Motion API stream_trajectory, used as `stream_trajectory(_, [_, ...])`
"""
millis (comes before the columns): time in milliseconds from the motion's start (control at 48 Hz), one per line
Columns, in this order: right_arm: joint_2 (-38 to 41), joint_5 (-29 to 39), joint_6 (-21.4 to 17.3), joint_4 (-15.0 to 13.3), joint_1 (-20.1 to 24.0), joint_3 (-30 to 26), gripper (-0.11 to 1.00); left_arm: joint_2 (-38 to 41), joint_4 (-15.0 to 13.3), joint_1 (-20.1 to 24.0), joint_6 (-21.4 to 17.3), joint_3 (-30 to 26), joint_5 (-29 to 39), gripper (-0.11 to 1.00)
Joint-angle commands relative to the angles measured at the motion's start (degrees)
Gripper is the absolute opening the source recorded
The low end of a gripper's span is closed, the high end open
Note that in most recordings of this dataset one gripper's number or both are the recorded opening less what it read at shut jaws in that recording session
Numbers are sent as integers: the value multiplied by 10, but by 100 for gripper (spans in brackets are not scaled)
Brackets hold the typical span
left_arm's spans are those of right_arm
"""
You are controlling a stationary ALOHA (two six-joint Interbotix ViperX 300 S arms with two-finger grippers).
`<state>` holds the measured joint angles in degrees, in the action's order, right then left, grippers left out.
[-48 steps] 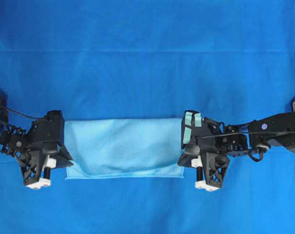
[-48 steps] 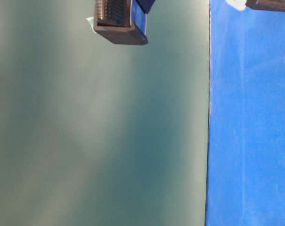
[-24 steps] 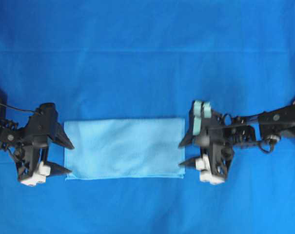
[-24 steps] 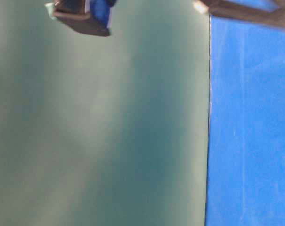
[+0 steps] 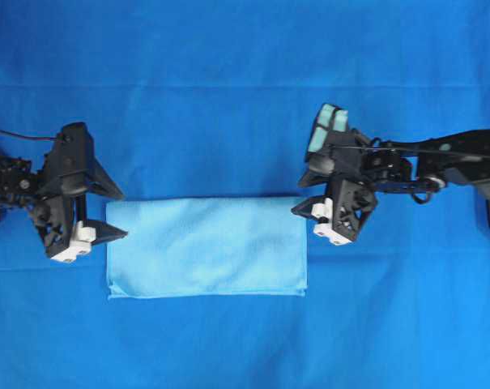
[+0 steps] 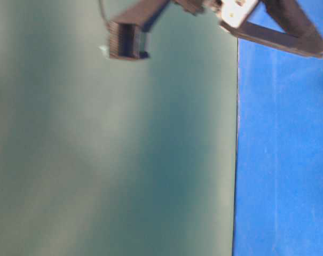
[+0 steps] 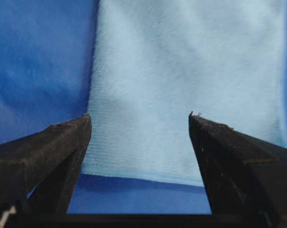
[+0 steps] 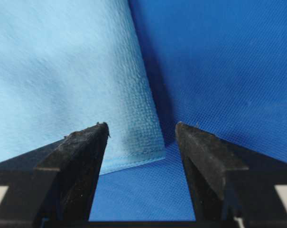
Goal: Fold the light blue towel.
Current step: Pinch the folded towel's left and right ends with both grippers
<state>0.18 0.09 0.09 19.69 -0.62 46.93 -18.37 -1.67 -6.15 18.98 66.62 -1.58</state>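
Observation:
The light blue towel (image 5: 206, 246) lies flat as a folded rectangle on the royal-blue table cloth (image 5: 245, 113). My left gripper (image 5: 116, 215) is open and empty at the towel's left edge, near its far left corner. In the left wrist view the towel (image 7: 181, 85) fills the space ahead of the open gripper (image 7: 139, 122). My right gripper (image 5: 303, 194) is open and empty just off the towel's far right corner. In the right wrist view the towel's corner (image 8: 148, 142) lies between the spread fingertips of the gripper (image 8: 142, 127).
The table cloth covers the whole surface around the towel. The table-level view shows only a grey-green wall (image 6: 113, 160), a strip of blue cloth (image 6: 284, 160) and blurred arm parts (image 6: 134, 37) at the top.
Both grippers have moved from the towel's near corners toward its far corners and stand open. The towel's rumpled left near corner now lies flat.

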Motion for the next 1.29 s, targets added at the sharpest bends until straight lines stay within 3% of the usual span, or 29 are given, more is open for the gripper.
stream_trajectory(0, [15, -3, 1, 1, 1, -18, 62, 19, 1, 5, -1, -4, -15, 79])
stream_trajectory(229, [44, -7, 0, 1, 1, -24, 62, 91, 1, 35, -1, 13, -56, 78])
stream_trajectory(521, [47, -7, -5, 3, 0, -21, 61, 98, 1, 36, 0, 10, -60, 70])
stream_trajectory(625, [47, -4, -2, 1, 2, -23, 52, 98, 1, 33, 0, 7, -40, 51])
stream_trajectory(792, [47, 11, 3, -1, 7, -24, 5, 97, 1, 13, -4, -7, -2, 7])
stream_trajectory(834, [47, 12, 3, -1, 8, -25, 2, 96, 1, 13, -4, -11, 5, 2])
stream_trajectory(1084, [33, 13, 3, -1, 7, -26, 2, 82, 2, 15, -5, -26, 42, 2])
stream_trajectory(1272, [-18, 29, 2, -3, 7, -25, 2, 36, 2, 30, -4, -55, 115, 2])
